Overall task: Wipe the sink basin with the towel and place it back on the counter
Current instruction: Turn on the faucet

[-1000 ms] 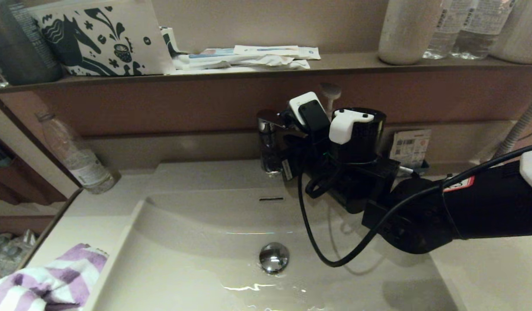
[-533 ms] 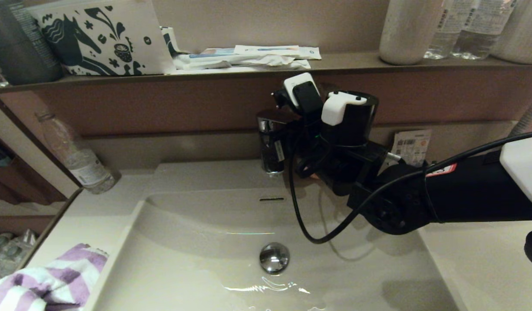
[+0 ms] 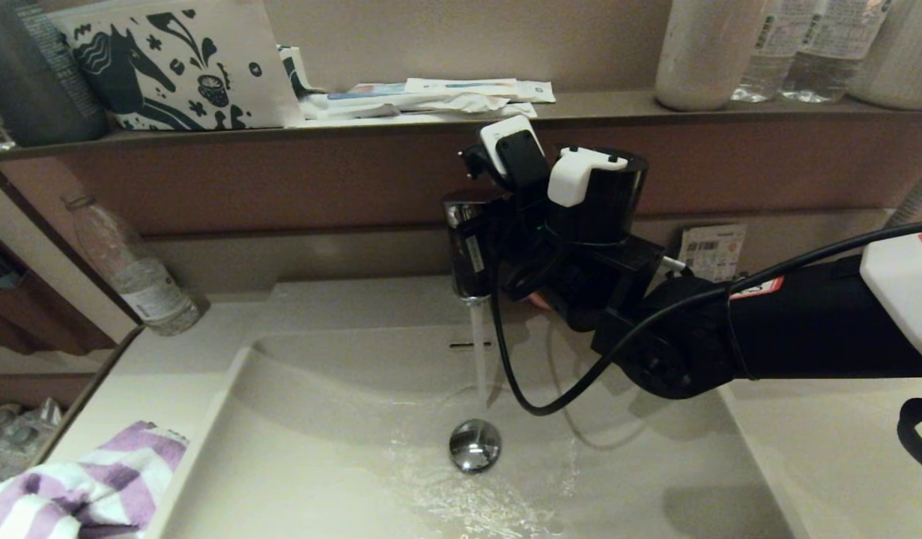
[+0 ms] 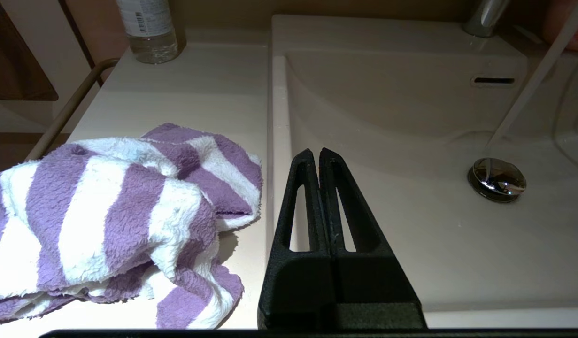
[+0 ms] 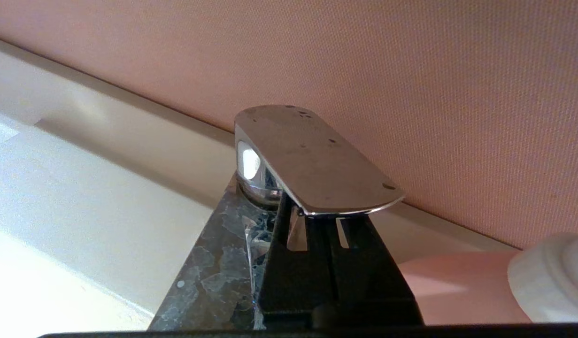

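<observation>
The purple and white striped towel (image 3: 86,486) (image 4: 115,206) lies crumpled on the counter (image 3: 161,359) left of the sink basin (image 3: 318,419). My left gripper (image 4: 319,152) hovers shut and empty over the basin's left rim, just right of the towel; the head view does not show it. My right gripper (image 5: 319,220) is shut, its tips tucked under the raised chrome faucet lever (image 5: 312,159) and touching its underside. Water (image 3: 478,352) streams from the faucet (image 3: 466,254) and spreads around the chrome drain plug (image 3: 474,445).
A clear bottle (image 3: 135,273) stands at the counter's back left. The brown ledge (image 3: 618,108) above carries a horse-print pouch (image 3: 176,64), packets (image 3: 431,97) and bottles (image 3: 798,45). My right arm's cable (image 3: 535,397) hangs over the basin. More counter (image 3: 842,464) lies to the right.
My right gripper has risen and shifted left, lifting the faucet lever. Water, not running before, now pours into the basin. The towel has not moved.
</observation>
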